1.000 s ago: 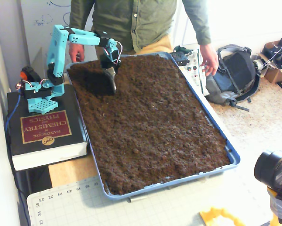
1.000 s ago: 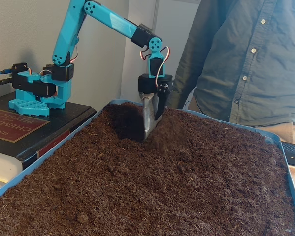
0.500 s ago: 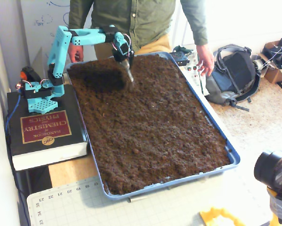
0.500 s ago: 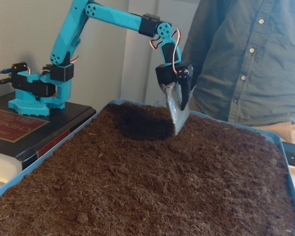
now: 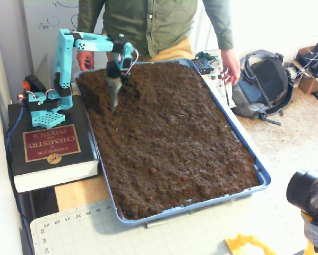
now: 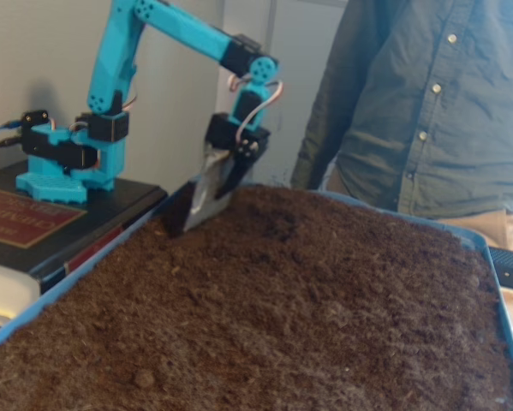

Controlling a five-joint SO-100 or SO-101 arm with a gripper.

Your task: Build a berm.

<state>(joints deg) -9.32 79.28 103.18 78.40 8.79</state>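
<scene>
The gripper (image 6: 196, 205) carries a flat grey scoop blade, tip down in the soil near the blue tray (image 5: 243, 143) wall at the arm's side; whether its claw is apart or together I cannot tell. The berm (image 6: 277, 214) is only a faint rise just beside it. Drag shallowly, pushing soil toward that rise, clear of the wall.

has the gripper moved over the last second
Yes. In a fixed view the gripper first swung right toward the tray's middle, then came back left and now sits nearer the book side than it began.
</scene>
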